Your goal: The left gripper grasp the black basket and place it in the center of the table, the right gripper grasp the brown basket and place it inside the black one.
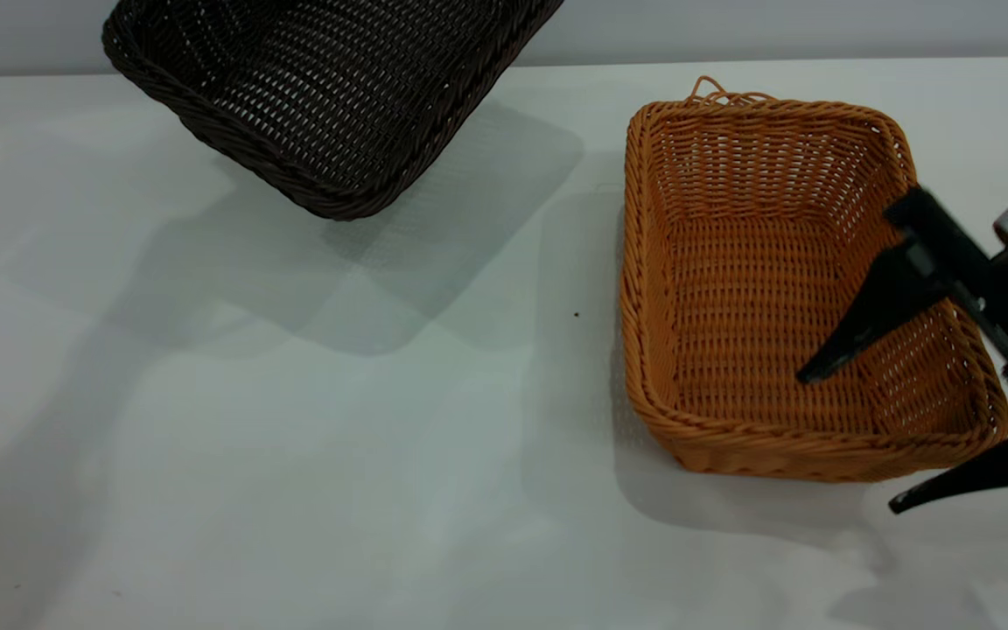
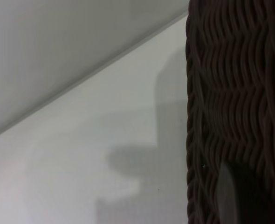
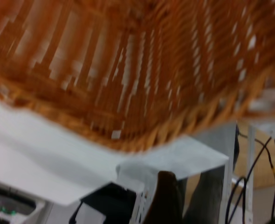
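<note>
Black basket (image 1: 329, 96) is seen lifted & tilted off the worktop (image 1: 294, 455) at approx 11 o'clock, its shadow cast below; left gripper is closed on it, holding it. Brown basket (image 1: 784, 289) is set flat at 3 o'clock, w/ right gripper (image 1: 854, 437) spread wide across its 4 o'clock corner, one finger inside, one outside.

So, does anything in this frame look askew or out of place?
The black basket is tilted and lifted off the table, casting its shadow below; that fits it being carried. The brown basket sits flat, the right gripper open astride its right rim. Nothing is spilled or damaged.
</note>
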Tool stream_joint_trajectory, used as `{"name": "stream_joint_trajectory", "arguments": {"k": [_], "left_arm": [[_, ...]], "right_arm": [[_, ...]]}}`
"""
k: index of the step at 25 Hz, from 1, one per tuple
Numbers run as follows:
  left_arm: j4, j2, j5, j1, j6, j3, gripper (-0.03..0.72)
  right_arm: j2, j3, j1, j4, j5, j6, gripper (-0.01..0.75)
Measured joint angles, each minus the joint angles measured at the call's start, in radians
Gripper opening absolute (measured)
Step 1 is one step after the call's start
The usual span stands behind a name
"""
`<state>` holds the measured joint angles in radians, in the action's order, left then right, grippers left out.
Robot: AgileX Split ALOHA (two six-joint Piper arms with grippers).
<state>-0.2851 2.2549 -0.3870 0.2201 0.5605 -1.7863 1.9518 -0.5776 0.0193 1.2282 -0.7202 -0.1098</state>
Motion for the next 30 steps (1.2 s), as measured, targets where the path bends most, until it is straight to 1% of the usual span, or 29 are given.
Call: {"name": "stream_joint_trajectory", "arguments": {"k": [3, 7, 10, 13, 15, 17, 21, 22, 25, 27, 30], "left_arm": [[0.0, 0.0, 0.002, 0.0, 0.0, 0.0, 0.078], [0.0, 0.0, 0.007, 0.0, 0.0, 0.0, 0.078], [0.0, 0.0, 0.011, 0.0, 0.001, 0.0, 0.078], [0.0, 0.0, 0.013, 0.0, 0.012, 0.0, 0.078], [0.0, 0.0, 0.013, 0.0, 0.023, 0.0, 0.078], [0.0, 0.0, 0.021, 0.0, 0.026, 0.0, 0.078], [0.0, 0.0, 0.04, 0.0, 0.049, 0.0, 0.077], [0.0, 0.0, 0.04, 0.0, 0.062, 0.0, 0.078], [-0.002, 0.0, 0.038, 0.0, 0.092, 0.0, 0.078], [-0.004, 0.0, 0.032, 0.002, 0.125, 0.0, 0.078], [-0.004, 0.0, -0.009, 0.012, 0.206, 0.0, 0.078]], "right_arm": [[0.049, -0.003, 0.0, 0.047, 0.044, -0.057, 0.565], [0.095, -0.003, 0.0, 0.109, 0.074, -0.112, 0.561], [0.115, -0.003, 0.0, 0.169, 0.109, -0.17, 0.535], [0.132, -0.004, 0.0, 0.247, 0.134, -0.238, 0.484], [0.147, -0.004, 0.0, 0.292, 0.152, -0.278, 0.421], [0.156, -0.004, 0.0, 0.325, 0.17, -0.321, 0.336], [0.158, -0.012, -0.013, 0.419, 0.225, -0.406, 0.114], [0.158, -0.018, -0.026, 0.429, 0.225, -0.435, 0.08], [0.163, -0.042, -0.09, 0.416, 0.2, -0.536, 0.071], [0.168, -0.08, -0.162, 0.415, 0.167, -0.591, 0.07], [0.174, -0.161, -0.303, 0.423, 0.078, -0.655, 0.07]]}}
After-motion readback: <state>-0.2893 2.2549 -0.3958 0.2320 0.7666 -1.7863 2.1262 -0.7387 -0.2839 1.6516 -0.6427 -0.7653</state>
